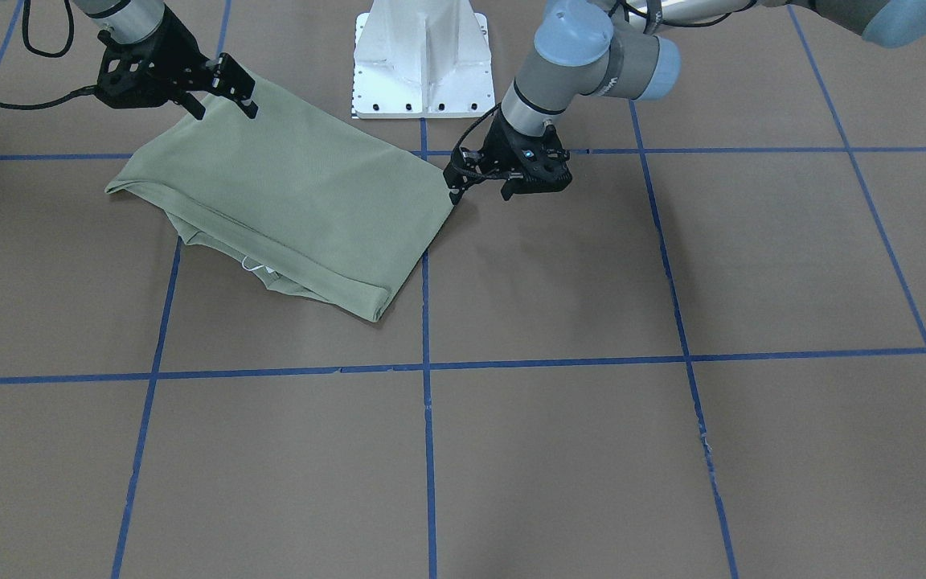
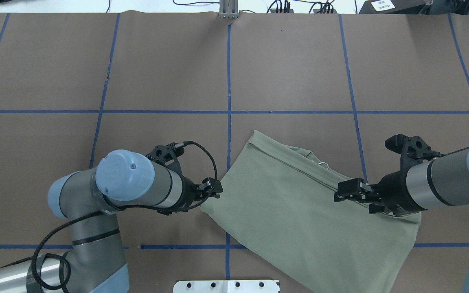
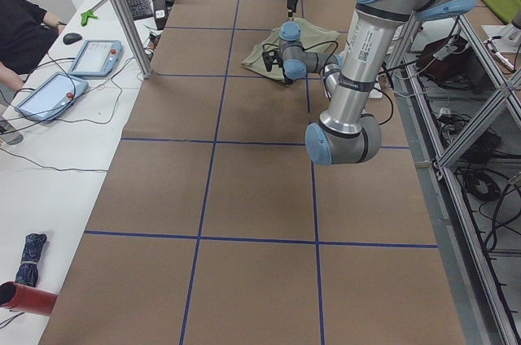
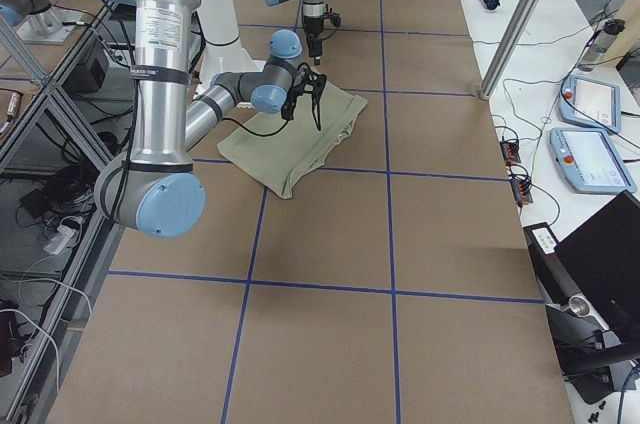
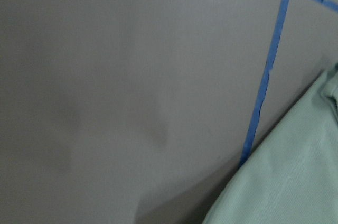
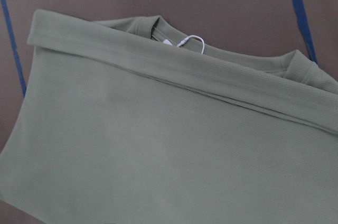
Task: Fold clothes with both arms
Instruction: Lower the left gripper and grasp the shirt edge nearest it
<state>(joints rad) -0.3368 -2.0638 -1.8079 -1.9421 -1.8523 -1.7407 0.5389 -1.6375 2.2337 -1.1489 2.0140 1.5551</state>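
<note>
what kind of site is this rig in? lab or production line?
Most likely a robotics research lab, not a line: the table is papered brown with a blue tape grid, teach pendants and a keyboard sit on a side bench, and loose cables hang by an aluminium frame.

Brown table (image 1: 559, 265) — blue grid (image 1: 428, 450), white desk (image 3: 81, 166)

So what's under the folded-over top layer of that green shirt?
Another layer of the shirt: its ribbed collar and a white string loop peek out past the fold. Everything else beneath is covered.
</note>
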